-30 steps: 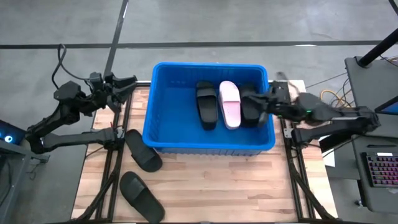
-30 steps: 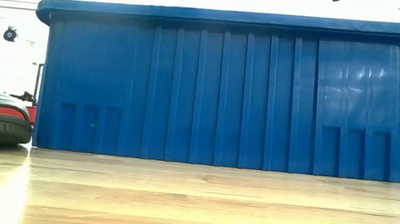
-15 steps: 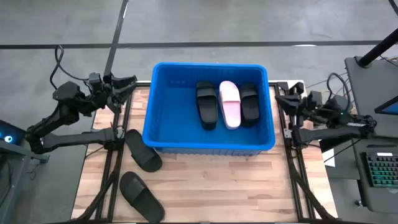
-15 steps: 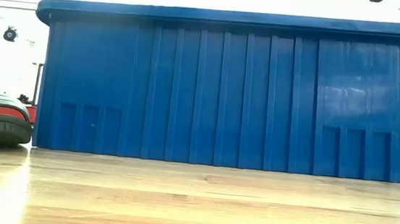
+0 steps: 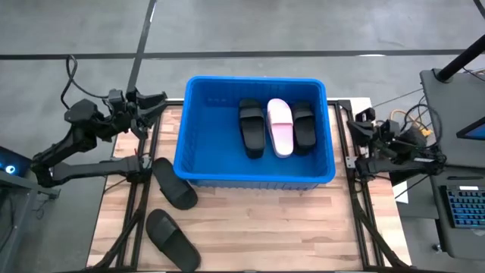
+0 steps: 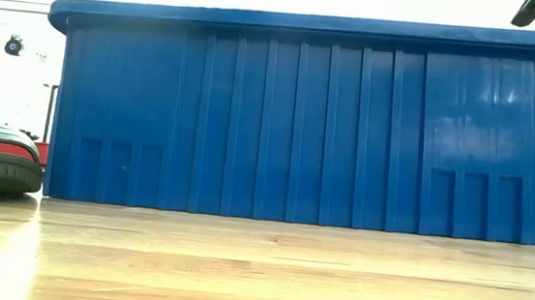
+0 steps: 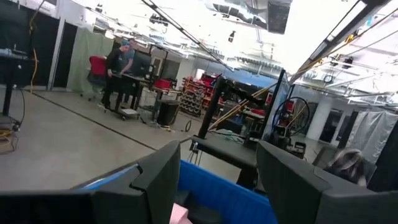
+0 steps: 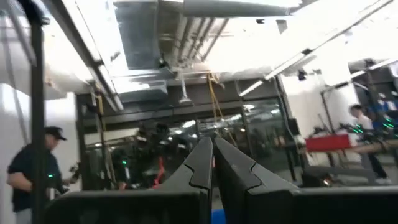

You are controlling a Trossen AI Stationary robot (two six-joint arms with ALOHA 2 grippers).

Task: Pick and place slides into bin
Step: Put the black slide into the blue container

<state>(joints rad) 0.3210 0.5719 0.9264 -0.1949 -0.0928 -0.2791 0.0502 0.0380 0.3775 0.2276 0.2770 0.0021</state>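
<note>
Left arm stretches up from the lower left of the high view to the upper left, wrist bent; left gripper points rightward, its fingers standing apart with nothing between them.

Right arm sits folded at the right edge of the high view. Right gripper points toward the upper left of that frame, its fingers pressed flat together, tips meeting, holding nothing.

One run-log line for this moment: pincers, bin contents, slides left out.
left pincer: open, empty, left of bin | right pincer: shut, empty, right of bin | in bin: two black slides, one pink slide | on table: two black slides
</note>
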